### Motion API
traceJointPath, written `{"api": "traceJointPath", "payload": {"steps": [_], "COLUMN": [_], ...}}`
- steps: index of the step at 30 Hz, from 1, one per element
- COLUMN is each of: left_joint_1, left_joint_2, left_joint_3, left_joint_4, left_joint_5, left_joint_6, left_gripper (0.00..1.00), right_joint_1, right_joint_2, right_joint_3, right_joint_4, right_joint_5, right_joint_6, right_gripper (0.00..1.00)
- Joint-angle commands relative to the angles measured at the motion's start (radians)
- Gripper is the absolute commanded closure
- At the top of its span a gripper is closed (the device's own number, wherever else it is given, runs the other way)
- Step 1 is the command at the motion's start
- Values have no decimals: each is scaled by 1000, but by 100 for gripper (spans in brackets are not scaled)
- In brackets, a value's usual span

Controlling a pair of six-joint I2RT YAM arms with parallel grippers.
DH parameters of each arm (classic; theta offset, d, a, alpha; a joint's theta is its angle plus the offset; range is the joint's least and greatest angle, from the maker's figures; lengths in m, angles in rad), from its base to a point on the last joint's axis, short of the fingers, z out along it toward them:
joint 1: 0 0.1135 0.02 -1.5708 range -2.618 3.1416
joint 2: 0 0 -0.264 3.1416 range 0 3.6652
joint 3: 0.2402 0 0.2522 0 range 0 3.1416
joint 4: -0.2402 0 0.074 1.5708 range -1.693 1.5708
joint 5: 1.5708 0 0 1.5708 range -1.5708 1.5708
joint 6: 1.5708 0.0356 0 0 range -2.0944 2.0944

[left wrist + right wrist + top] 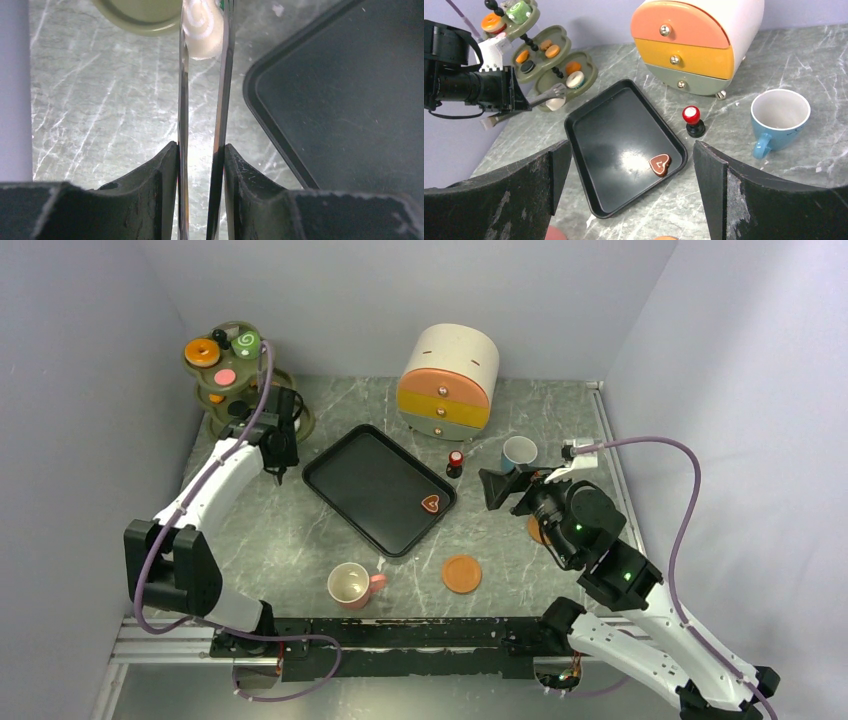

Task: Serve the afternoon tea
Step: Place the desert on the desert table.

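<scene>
My left gripper [201, 147] is shut on metal tongs [222, 75]. The tongs' tips pinch a white swirl pastry [201, 30] just off the olive stand's lowest tier [140, 17], beside the black tray [350, 100]. The right wrist view shows the same pastry [555, 103] in the tongs. An orange doughnut [202, 351] and a green swirl roll [246, 342] sit on the stand's top tier. A heart cookie [432, 504] lies in the tray. My right gripper [505, 488] hangs open and empty near the blue cup [519, 452]. The pink cup [350, 585] and an orange saucer [461, 573] stand near the front.
A rounded chest of drawers [448, 380] stands at the back. A small red-topped black piece [455, 463] sits between the tray and the blue cup. A second orange saucer [537, 532] is partly hidden under my right arm. Walls close in left, right and back.
</scene>
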Motion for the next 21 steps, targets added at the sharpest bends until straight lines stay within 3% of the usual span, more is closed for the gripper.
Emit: {"api": "traceJointPath", "payload": {"steps": [1,7,21], "left_joint_1": [64,137,191], "left_joint_2": [-13,-7,79], "left_joint_3": [-11,-26,22], "left_joint_4": [77,100,207], "left_joint_5": [-30,-27,-97], "left_joint_6": [-8,8,23], "left_gripper": [62,62,62], "right_joint_1": [-5,-5,-4], "right_joint_2": [-22,-28,-39], "right_joint_3": [2,-5,-2], "right_joint_4": [7,8,-2], "right_joint_5": [-14,-28,-23], "right_joint_6": [4,17,9], "right_gripper": [4,5,5]}}
